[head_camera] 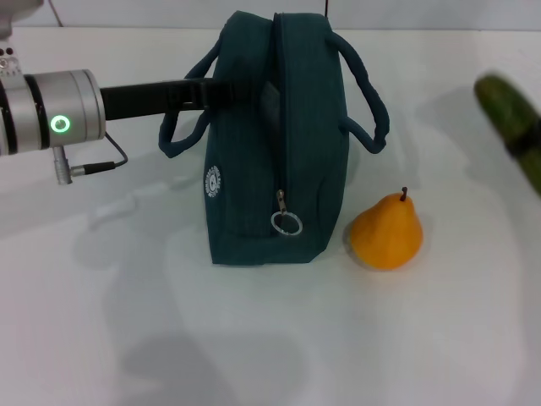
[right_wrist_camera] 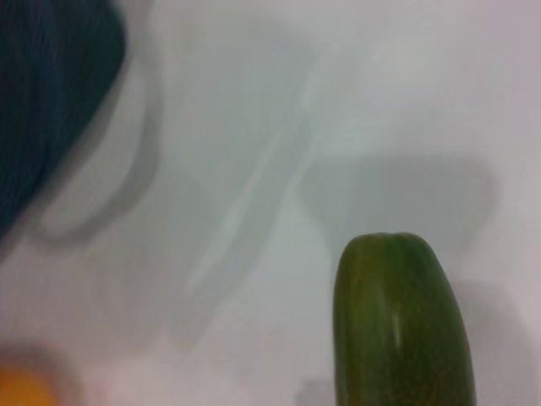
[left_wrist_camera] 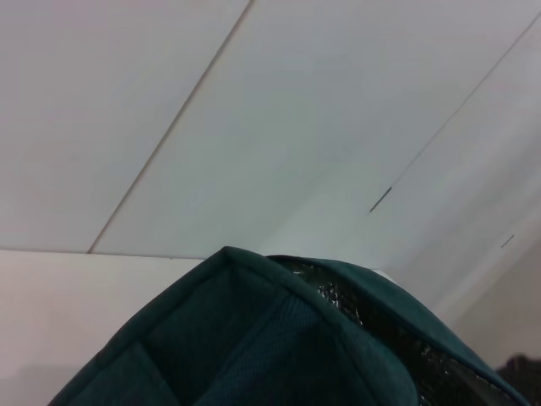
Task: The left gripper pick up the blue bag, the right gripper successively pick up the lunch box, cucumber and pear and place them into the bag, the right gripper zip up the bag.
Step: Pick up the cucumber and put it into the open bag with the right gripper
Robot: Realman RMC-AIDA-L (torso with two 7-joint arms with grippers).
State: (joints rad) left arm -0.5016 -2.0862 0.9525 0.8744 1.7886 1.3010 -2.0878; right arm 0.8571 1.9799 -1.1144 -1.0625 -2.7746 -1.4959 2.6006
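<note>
The blue bag (head_camera: 254, 186) stands upright mid-table, its zipper parted at the top and the ring pull (head_camera: 286, 222) hanging low on the front. My left gripper (head_camera: 218, 91) reaches in from the left and is shut on the bag's upper left edge; the left wrist view shows the bag's rim (left_wrist_camera: 254, 347) and silvery lining close up. The pear (head_camera: 387, 230) sits upright just right of the bag. At the far right the cucumber (head_camera: 505, 114) hangs above the table, with my right gripper (head_camera: 524, 145) shut across it. Its end shows at the lower right of the right wrist view (right_wrist_camera: 401, 330). The lunch box is hidden.
The white table (head_camera: 127, 321) stretches bare in front of the bag and to its left. A cable (head_camera: 93, 167) dangles from the left arm's silver cuff. The right wrist view catches the bag's side (right_wrist_camera: 42, 101) and a sliver of the pear (right_wrist_camera: 21, 391).
</note>
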